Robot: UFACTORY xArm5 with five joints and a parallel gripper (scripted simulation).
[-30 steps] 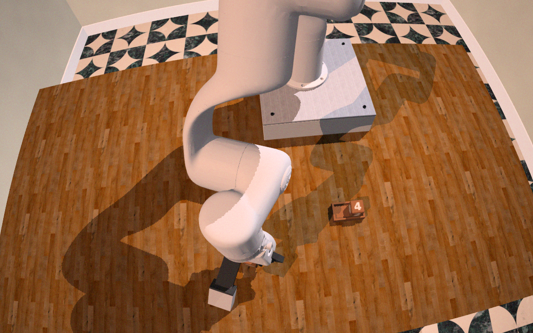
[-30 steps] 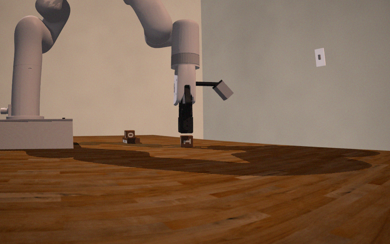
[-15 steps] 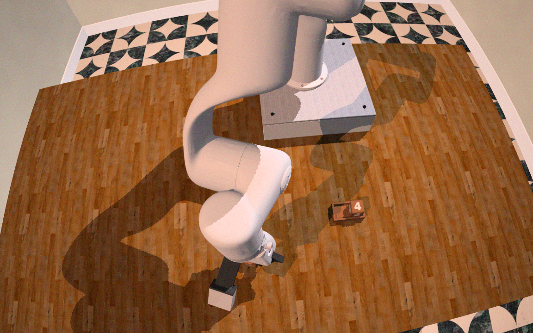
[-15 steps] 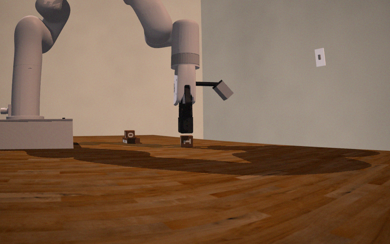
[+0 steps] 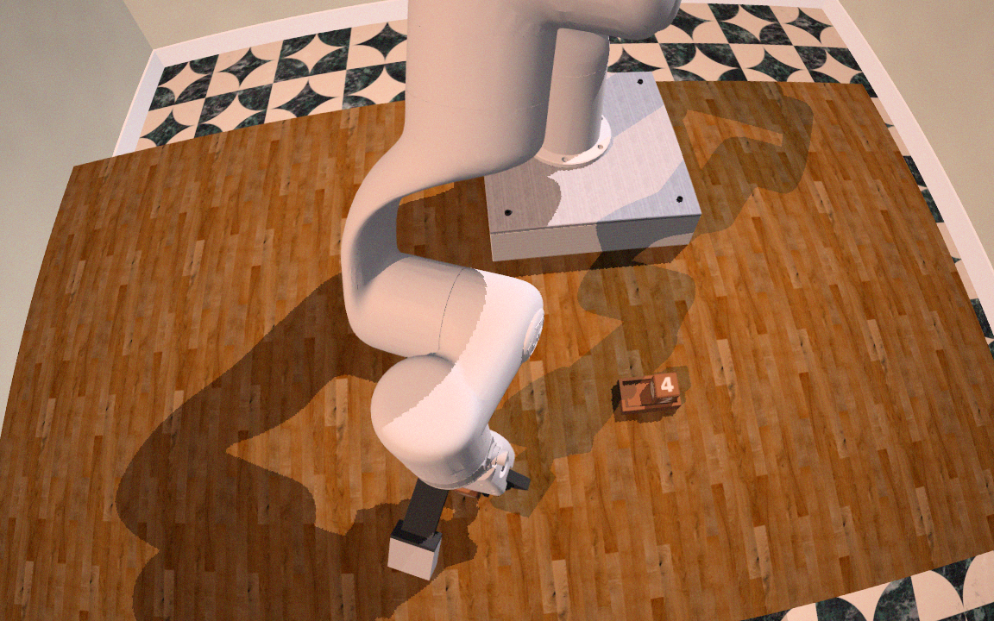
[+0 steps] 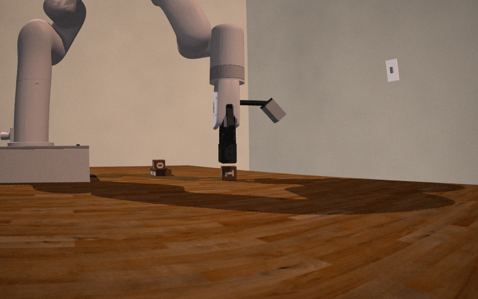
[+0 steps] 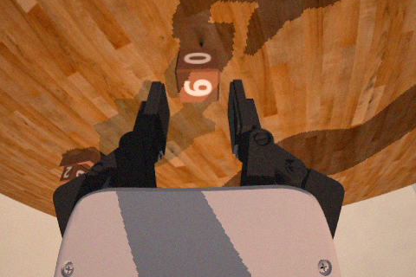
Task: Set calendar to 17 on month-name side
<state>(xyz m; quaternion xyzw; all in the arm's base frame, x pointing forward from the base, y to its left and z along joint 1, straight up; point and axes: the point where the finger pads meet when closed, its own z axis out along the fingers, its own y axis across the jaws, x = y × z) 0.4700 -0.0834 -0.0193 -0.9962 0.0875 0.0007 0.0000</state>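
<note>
The loose cube [image 5: 467,492] [image 6: 228,173] [image 7: 198,74] rests flat on the table. Its top shows a 9 or 6; its sides show a 0 in the wrist view and a sideways 1 in the exterior view. My gripper [image 6: 227,162] [image 7: 198,96] is open, pointing down just above this cube, with nothing between its fingers. The brown tray [image 5: 624,398] [image 6: 167,172] stands on the table. Another cube [image 5: 666,384] [image 6: 158,164] is in its right end in the top view, with 4 on top; the left half is empty. Pale marks on the tray's side are too small to read.
The robot's base [image 5: 593,231] [image 6: 29,163] stands behind the tray in the top view. The wrist camera's box [image 5: 414,554] [image 6: 273,110] sticks out beside the gripper. The wooden table [image 5: 794,432] [image 6: 233,252] carries the arm's broad shadows.
</note>
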